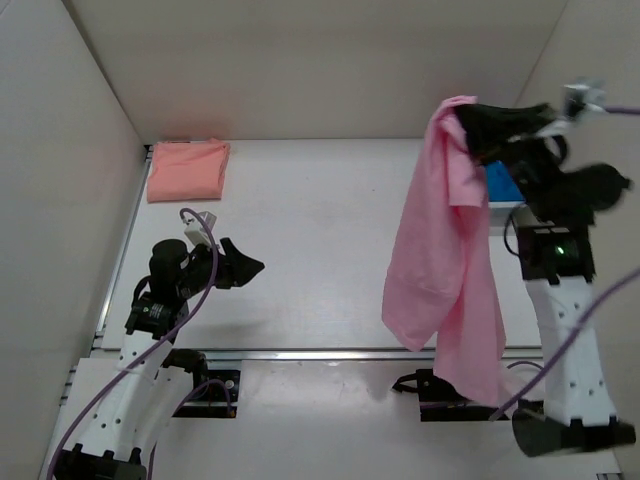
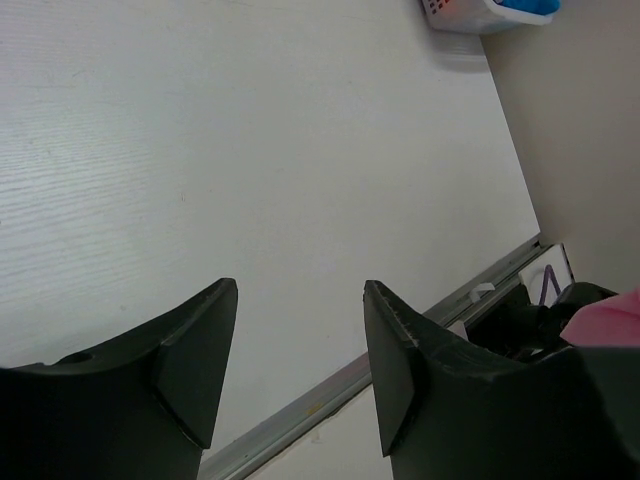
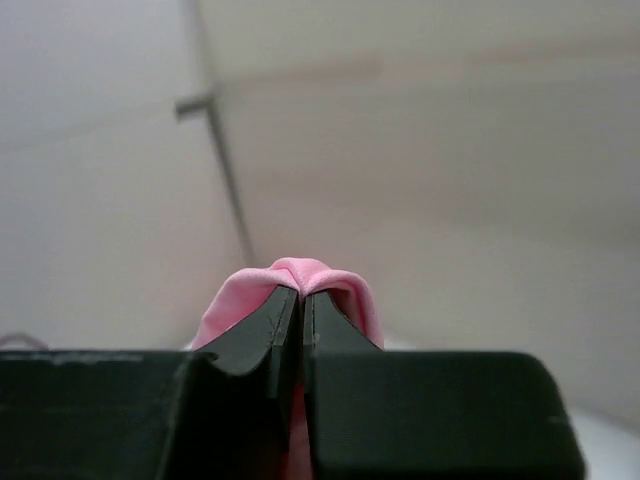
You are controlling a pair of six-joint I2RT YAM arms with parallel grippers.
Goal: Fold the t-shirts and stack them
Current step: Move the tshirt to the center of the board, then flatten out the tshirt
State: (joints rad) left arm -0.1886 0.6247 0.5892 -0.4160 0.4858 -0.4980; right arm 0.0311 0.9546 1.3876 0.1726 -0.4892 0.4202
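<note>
Near the table's (image 1: 320, 200) front edge, the left gripper (image 2: 300, 290) hovers well above bare tabletop, its fingers spread wide and holding nothing. Above the table's right side, the right gripper (image 3: 302, 292) has its fingers pinched tight on a bunched fold of the pink shirt (image 1: 440, 250), which hangs in a long, crumpled drape past the table's front edge. Behind it, at the table's right edge, sits the basket (image 2: 455, 12). In the table's far left corner lies the salmon shirt (image 1: 187, 170), already folded into a neat rectangle. The step in hand appears to be bringing the second shirt out for folding. Next, it likely needs lowering and spreading flat, with the free gripper catching a hanging corner.
</note>
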